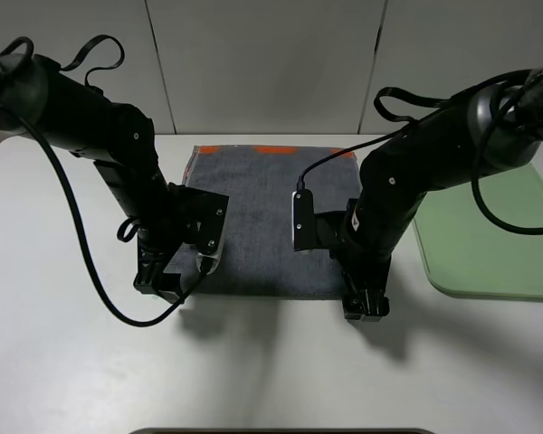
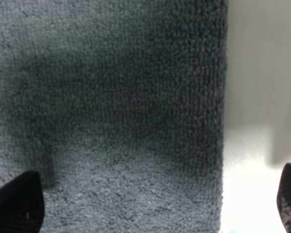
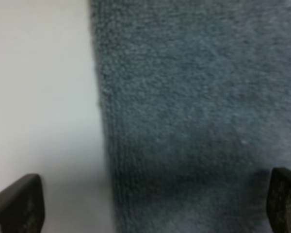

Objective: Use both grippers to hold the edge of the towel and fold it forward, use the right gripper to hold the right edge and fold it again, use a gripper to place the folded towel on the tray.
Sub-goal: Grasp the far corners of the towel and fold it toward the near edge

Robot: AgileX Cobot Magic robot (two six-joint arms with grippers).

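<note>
**At the towel's (image 1: 262, 217) near corners, both end effectors stood wide and empty**

The towel lay flat on the desk (image 1: 63, 362), its orange band (image 1: 271, 148) at the far end and its plain grey edge (image 1: 262, 293) nearest the arms. The left end effector (image 1: 158, 282) hung low over the towel's near left corner, the right end effector (image 1: 366, 305) over its near right corner. In each wrist view the jaws were spread fully, with one fingertip (image 2: 17, 204) above the terry cloth, the other above bare desk and the side hem (image 3: 104, 121) between them. Neither had hold of anything. The tray (image 1: 525, 271) sat to the right of the towel, apart from it.

The likely trouble was a shallow pinch. A finger that closed on desk rather than under the hem could let the corner slip free on lifting. If only one side caught, or the two caught at unequal depth, the forward fold would probably come out skewed.
</note>
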